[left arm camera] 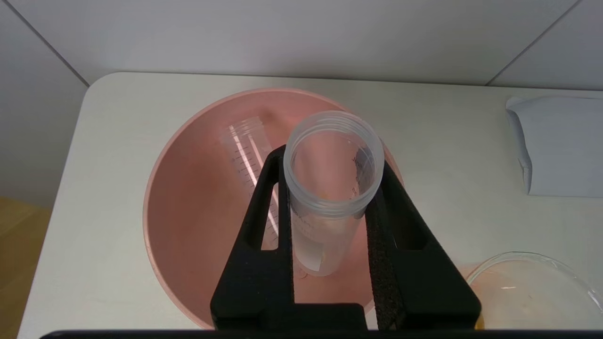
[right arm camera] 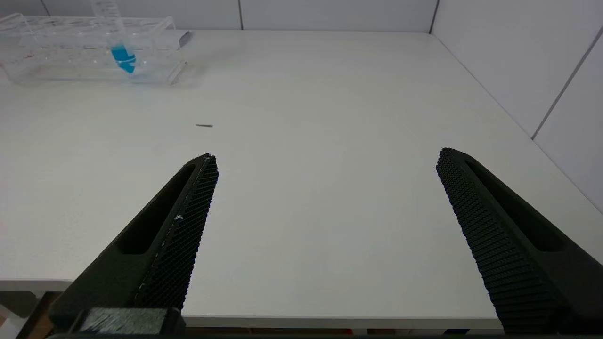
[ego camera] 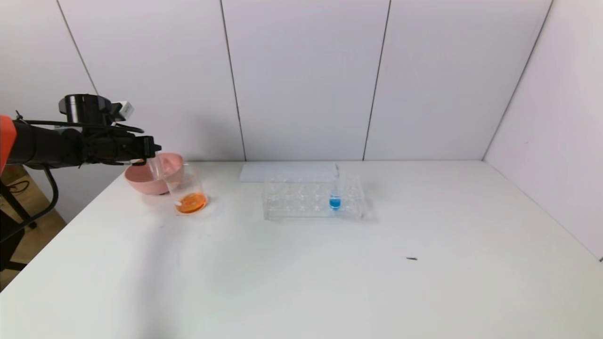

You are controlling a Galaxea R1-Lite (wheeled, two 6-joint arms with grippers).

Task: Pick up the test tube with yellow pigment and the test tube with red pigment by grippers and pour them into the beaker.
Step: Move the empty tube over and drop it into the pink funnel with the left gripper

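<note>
Holding one seemingly empty tube (left arm camera: pixel 330 197)

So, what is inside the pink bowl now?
One empty clear tube lies inside the pink bowl. The left gripper holds a second emptied tube above it, and its jaws cover part of the bowl's floor.
</note>
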